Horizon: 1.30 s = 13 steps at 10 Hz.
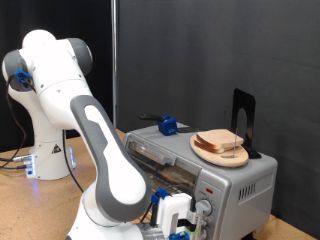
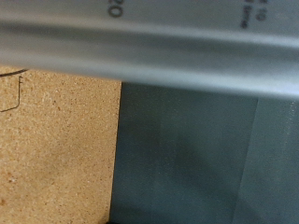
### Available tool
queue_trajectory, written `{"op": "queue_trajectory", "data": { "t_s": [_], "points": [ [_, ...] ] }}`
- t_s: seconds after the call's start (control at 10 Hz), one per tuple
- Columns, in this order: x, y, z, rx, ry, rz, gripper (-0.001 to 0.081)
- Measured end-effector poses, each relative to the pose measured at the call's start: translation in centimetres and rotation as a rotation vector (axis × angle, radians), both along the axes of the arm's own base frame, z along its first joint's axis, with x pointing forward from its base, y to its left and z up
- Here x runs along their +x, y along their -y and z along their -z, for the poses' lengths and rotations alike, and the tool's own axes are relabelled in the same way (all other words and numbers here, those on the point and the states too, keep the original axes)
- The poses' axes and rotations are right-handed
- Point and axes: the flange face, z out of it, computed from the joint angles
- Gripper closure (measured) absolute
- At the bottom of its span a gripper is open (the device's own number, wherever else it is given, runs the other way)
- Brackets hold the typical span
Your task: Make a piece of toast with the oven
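Observation:
The silver toaster oven [image 1: 235, 185] stands at the exterior view's right, with round knobs [image 1: 205, 208] on its front. A round wooden plate [image 1: 222, 150] on its top holds two pale bread slices [image 1: 220, 141] with tan crusts. My gripper [image 1: 178, 218] is low in front of the oven, at the exterior view's bottom, close to the door area and the knobs. Nothing shows between its fingers. In the wrist view a silver metal bar [image 2: 149, 47] of the oven fills the upper part, very close. The fingers are out of that view.
A blue and black object [image 1: 167, 126] and a black upright bracket [image 1: 243, 118] sit on the oven top. The cork-coloured table [image 2: 56, 140] lies below the gripper. A black curtain backs the scene.

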Motion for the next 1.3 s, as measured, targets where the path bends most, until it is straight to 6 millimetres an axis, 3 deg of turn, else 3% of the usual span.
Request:
{"op": "queue_trajectory", "data": {
  "t_s": [0.1, 0.2, 0.6, 0.9, 1.3],
  "points": [
    [0.09, -0.08, -0.39, 0.004, 0.005, -0.003, 0.0416],
    [0.12, -0.08, -0.41, 0.001, 0.006, -0.001, 0.0492],
    [0.1, -0.06, -0.49, -0.006, 0.046, -0.009, 0.0492],
    [-0.52, 0.09, -1.26, -0.06, 0.292, -0.061, 0.0492],
    [-0.82, 0.21, -1.26, -0.093, 0.43, -0.088, 0.0491]
  ]
}}
